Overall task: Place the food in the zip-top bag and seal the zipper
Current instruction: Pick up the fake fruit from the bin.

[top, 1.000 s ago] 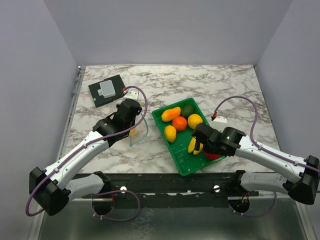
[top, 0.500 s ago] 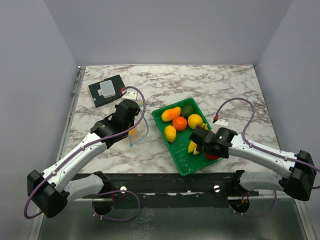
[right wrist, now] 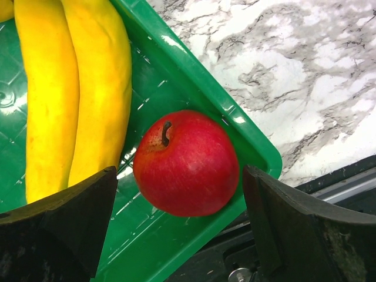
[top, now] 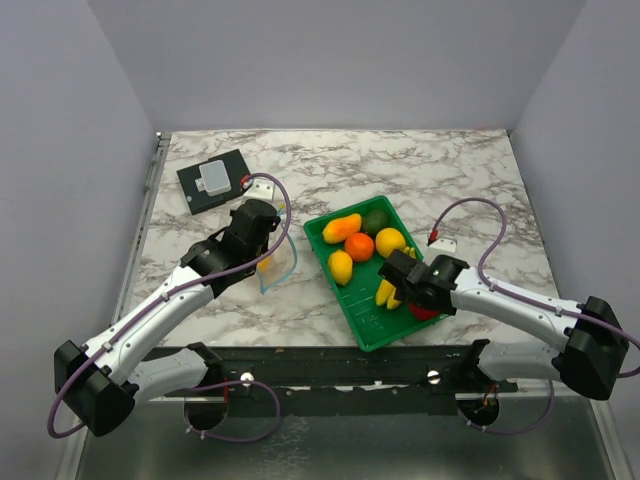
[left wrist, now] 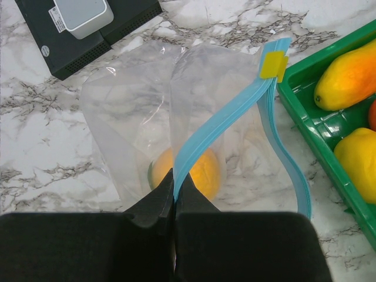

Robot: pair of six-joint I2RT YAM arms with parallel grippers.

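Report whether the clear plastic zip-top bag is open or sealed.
Open: the left gripper pinches one light blue zipper strip of the clear bag; the other strip bows away. An orange fruit sits inside.

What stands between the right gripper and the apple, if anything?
Nothing visible does. The apple lies uncovered in the tray, between the open fingers of the right gripper. The bananas lie beside it on one side, and the tray wall runs close on the other.
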